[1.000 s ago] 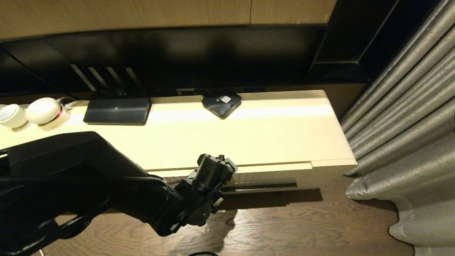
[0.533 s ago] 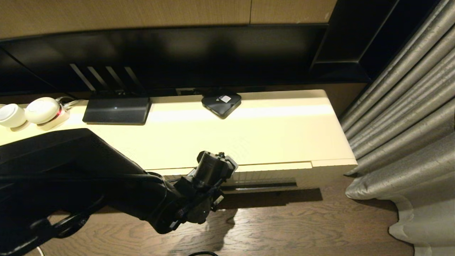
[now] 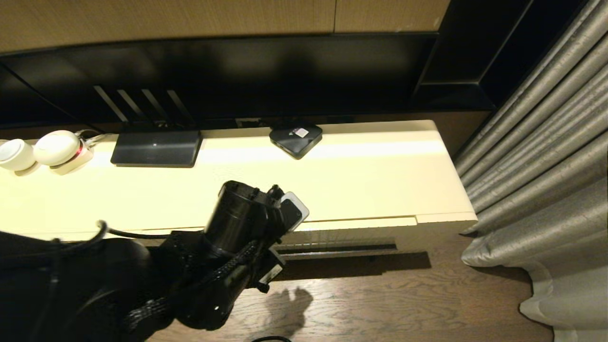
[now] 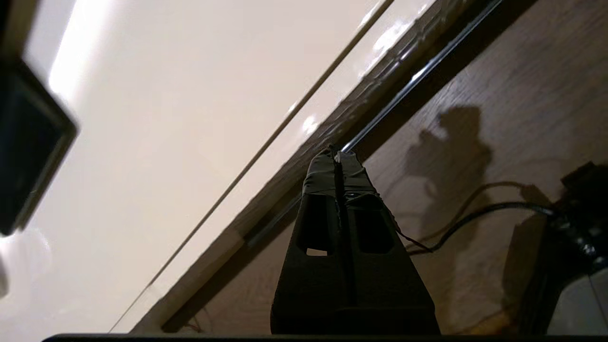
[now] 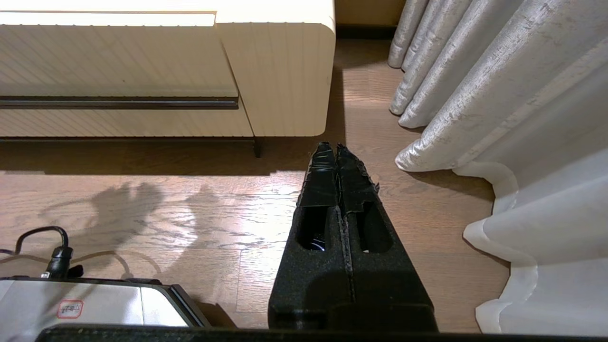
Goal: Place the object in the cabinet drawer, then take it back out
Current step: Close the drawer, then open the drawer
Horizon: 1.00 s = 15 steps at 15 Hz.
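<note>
The cabinet drawer (image 3: 354,235) is pushed in, its ribbed cream front above the dark slot handle (image 3: 343,248); the same front shows in the right wrist view (image 5: 118,57). The object is out of view in every frame. My left gripper (image 4: 336,156) is shut with nothing between its fingers, its tips hanging over the slot handle (image 4: 418,71) and the wooden floor. In the head view only the left wrist (image 3: 242,221) shows, over the cabinet's front edge; the fingers are hidden beneath it. My right gripper (image 5: 336,147) is shut and empty, parked low above the floor to the right of the cabinet.
On the cabinet top (image 3: 361,175) stand a black square box (image 3: 295,138), a flat black router (image 3: 156,148) and two white round devices (image 3: 57,148). A dark TV (image 3: 237,76) hangs above. Grey curtains (image 3: 546,166) close the right side. Cables (image 4: 475,213) lie on the floor.
The left arm has lifted, from low in front of the drawer's handle to above the cabinet's front edge. Its gripper stays shut. The drawer has not moved.
</note>
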Tool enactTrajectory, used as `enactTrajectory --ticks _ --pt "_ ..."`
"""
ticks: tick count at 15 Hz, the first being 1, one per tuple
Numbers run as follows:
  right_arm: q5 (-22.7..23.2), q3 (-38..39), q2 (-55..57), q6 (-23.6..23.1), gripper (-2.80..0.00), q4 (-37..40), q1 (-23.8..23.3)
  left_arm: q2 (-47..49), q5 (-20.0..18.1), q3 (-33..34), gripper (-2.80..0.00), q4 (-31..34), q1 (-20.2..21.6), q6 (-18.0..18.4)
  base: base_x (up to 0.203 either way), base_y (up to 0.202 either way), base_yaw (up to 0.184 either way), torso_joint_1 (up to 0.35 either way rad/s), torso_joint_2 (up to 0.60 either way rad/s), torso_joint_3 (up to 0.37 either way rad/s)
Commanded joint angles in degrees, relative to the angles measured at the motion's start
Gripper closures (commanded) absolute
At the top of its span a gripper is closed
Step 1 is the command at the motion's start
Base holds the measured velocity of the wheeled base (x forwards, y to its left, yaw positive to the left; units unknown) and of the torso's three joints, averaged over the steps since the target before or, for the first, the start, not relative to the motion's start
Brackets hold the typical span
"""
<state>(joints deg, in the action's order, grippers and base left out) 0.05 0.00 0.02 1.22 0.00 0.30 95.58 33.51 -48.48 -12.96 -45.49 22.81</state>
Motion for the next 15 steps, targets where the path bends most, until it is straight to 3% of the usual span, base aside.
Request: enactTrajectory --ticks 1,5,8,13,15 --pt "0.0 0.0 0.1 0.0 0.00 0.0 0.0 -13.0 0.2 2.1 0.00 7.1 -0.5 0.5 0.000 0.000 0.000 0.000 0.00 0.000" --pt "0.0 0.1 0.1 0.0 0.00 0.0 0.0 -31.3 -0.3 2.9 0.00 29.6 -0.5 4.7 0.000 0.000 0.000 0.000 0.00 0.000" --pt "0.0 0.1 0.1 0.0 0.00 0.0 0.0 -37.3 -1.1 1.4 0.00 42.6 -0.4 5.9 0.000 0.000 0.000 0.000 0.00 0.000" --pt "0.0 0.0 0.1 0.0 0.00 0.0 0.0 -39.3 -0.9 -0.5 0.00 43.6 -0.3 6.3 0.000 0.000 0.000 0.000 0.00 0.000" --pt "0.0 0.0 0.1 0.0 0.00 0.0 0.0 -39.4 -1.1 -2.7 0.00 45.3 -0.4 10.0 0.000 0.000 0.000 0.000 0.00 0.000"
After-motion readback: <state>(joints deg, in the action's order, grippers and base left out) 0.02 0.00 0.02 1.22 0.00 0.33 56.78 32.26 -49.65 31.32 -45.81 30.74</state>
